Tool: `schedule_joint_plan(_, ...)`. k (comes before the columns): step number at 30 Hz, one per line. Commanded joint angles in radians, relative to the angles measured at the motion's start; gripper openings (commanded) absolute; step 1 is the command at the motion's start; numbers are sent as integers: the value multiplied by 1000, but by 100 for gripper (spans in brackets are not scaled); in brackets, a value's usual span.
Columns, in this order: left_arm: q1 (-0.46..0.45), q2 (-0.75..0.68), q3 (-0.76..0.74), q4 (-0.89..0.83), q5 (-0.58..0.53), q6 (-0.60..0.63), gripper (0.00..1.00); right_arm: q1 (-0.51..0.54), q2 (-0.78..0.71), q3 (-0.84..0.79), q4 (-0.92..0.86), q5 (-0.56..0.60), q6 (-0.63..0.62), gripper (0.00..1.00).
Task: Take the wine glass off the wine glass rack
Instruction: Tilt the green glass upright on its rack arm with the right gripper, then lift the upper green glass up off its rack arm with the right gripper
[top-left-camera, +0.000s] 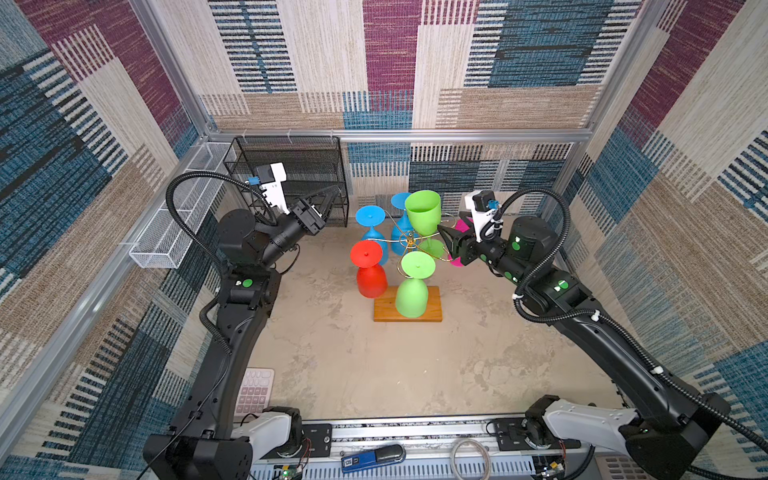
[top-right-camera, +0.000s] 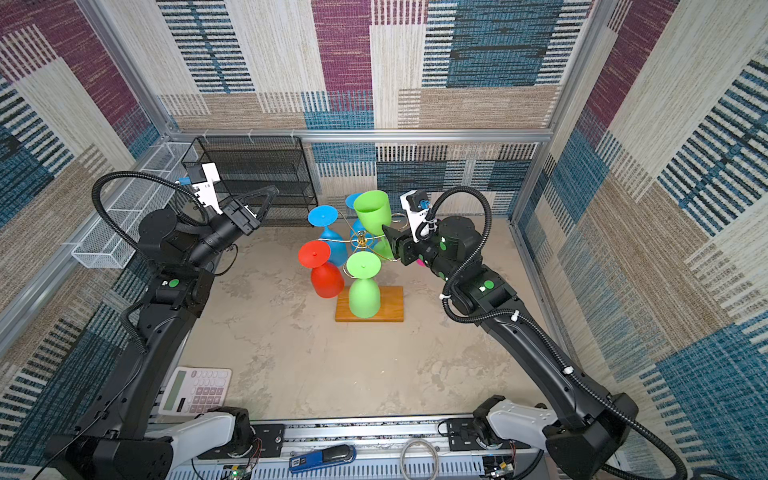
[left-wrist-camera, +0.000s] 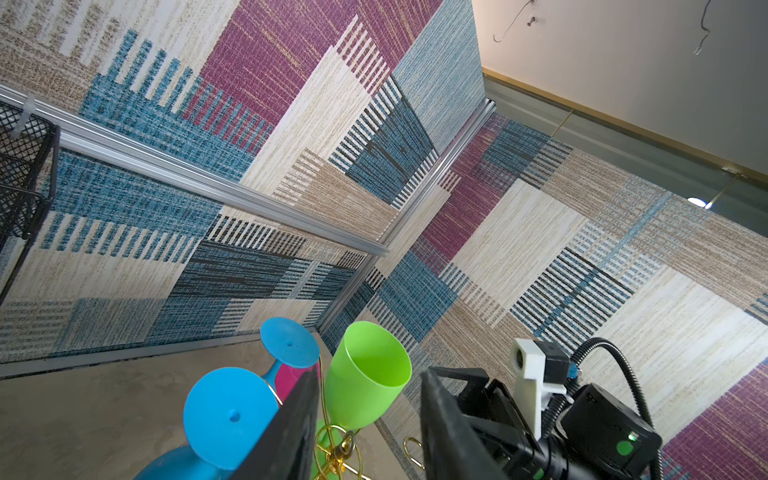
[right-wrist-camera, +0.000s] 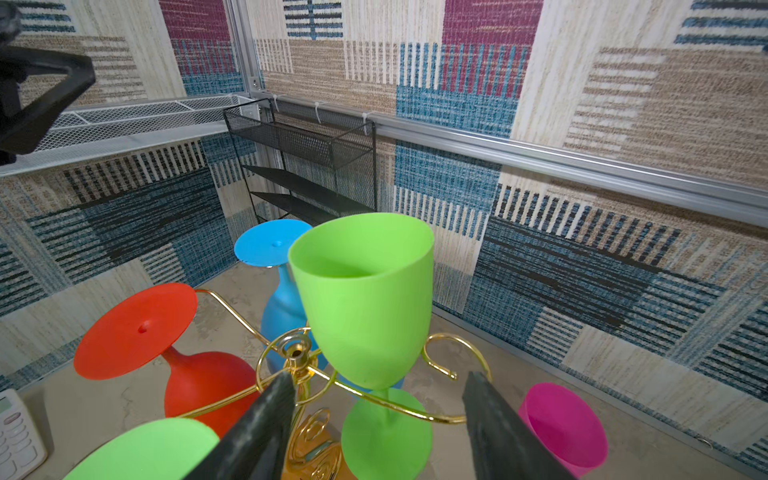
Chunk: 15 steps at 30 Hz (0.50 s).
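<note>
- Fingers of the right gripper (top-left-camera: 444, 232) reach the wine glass rack (top-left-camera: 432, 308) at mid-table in both top views. The lime-green wine glass (top-left-camera: 422, 216) stands upright at its far-right arm.
- Left wrist view: the left gripper (left-wrist-camera: 369, 372) is parted and empty.
- Right wrist view: the right fingers are spread wide beside the stem, clear of it.

Bright and even, lit from overhead, only faint soft shadows on the table (top-left-camera: 374, 365). Sharp in both top views but bowed at the edges, fisheye style. Smeary up close on the right gripper (right-wrist-camera: 380, 380), wrist view.
</note>
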Motion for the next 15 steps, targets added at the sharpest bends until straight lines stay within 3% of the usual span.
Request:
schedule_joint_plan(1, 2, -1, -3, 38, 6, -12, 43, 2, 15, 33, -5, 52, 22, 73)
schedule_joint_plan(6, 4, 1, -7, 43, 8, -17, 43, 2, 66, 113, -43, 67, 34, 82)
schedule_joint_plan(10, 7, -3, -9, 47, 9, -22, 43, 0, 118, 243, -121, 61, 58, 83)
schedule_joint_plan(15, 8, -3, -14, 57, 11, -25, 43, 0, 314, 631, -438, 53, 72, 74)
